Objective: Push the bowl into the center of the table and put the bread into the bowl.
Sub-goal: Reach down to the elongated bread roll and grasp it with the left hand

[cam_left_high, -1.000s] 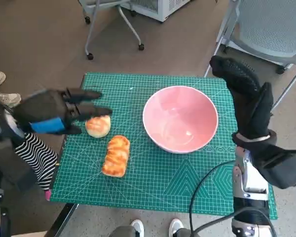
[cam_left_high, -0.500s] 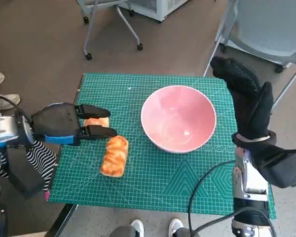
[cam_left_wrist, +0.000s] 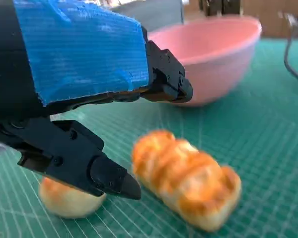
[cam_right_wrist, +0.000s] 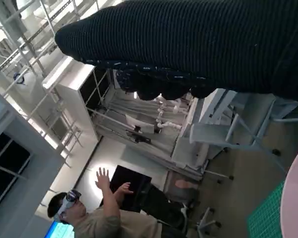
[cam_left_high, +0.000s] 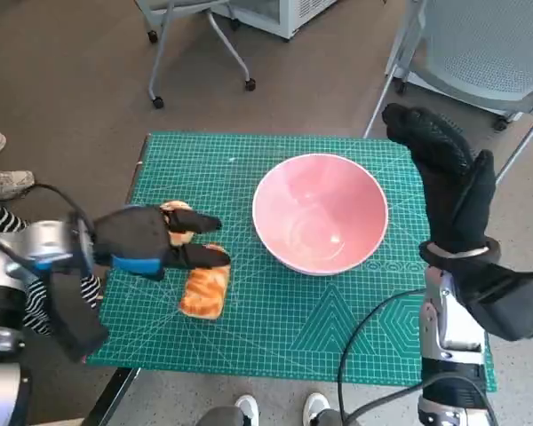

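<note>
We are hovering our left hand [cam_left_high: 147, 241], fingers spread and gripping nothing, over the bun [cam_left_high: 176, 213] and the loaf [cam_left_high: 204, 292], which is lying near-to-far left of the bowl [cam_left_high: 320, 213], our right hand [cam_left_high: 449, 182] hanging open.

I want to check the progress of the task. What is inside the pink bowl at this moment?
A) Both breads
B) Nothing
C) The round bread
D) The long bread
B: the pink bowl shows only its bare inside, while the long bread and the round bread both lie on the green mat beside the left hand.
</note>
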You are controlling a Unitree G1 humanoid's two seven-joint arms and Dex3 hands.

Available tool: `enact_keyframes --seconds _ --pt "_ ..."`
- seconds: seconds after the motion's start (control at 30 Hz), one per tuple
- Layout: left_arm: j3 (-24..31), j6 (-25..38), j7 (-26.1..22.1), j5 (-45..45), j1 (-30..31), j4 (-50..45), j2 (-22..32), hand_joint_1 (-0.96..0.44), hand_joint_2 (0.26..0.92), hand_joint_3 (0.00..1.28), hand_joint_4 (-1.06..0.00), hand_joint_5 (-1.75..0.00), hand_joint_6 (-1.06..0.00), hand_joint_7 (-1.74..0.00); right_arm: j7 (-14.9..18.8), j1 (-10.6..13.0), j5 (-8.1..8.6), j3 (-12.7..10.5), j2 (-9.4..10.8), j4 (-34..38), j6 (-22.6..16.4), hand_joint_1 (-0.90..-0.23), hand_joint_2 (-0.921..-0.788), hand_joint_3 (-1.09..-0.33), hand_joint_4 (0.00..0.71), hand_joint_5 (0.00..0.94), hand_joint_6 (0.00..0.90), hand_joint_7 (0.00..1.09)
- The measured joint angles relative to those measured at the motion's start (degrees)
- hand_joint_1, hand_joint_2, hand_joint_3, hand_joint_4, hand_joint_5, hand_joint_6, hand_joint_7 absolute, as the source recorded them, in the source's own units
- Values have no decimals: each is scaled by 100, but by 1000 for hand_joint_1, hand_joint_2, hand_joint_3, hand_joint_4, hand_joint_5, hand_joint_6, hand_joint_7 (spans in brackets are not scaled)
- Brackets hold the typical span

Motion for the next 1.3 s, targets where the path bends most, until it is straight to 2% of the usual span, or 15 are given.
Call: enact_keyframes --seconds 0.23,0.37,0.7,0.93,1.17,1.3 --pt "-512 281 869 759 -65 -54 -123 -180 783 1 -298 -9 -390 -59 1 16 1 -5 -1 0 -14 -687 -921 -679 197 8 57 552" --pt "-781 347 1208 972 -149 -63 -201 -184 781 0 -307 -11 -395 -59 2 37 0 -9 -2 1 -24 -684 -921 -679 197 7 57 551" --pt "-1363 360 1748 1168 -332 11 -346 -165 786 2 -335 -15 -408 -62 2 139 -2 -27 -18 -13 -71 -675 -921 -680 197 6 53 548" --pt "-1798 537 2000 1358 -465 408 -499 -98 807 9 -400 -34 -456 -81 2 200 -2 -43 -20 -21 -123 -671 -921 -689 192 2 43 542" --pt "-2139 740 2207 1455 -624 786 -643 -26 863 20 -520 -43 -560 -106 2 214 0 -85 -25 -16 -150 -670 -921 -691 185 0 43 542" --pt "-2273 832 2174 1425 -763 969 -726 12 907 29 -728 -57 -730 -144 2 214 0 -95 -25 -16 -153 -668 -921 -692 180 0 40 540"
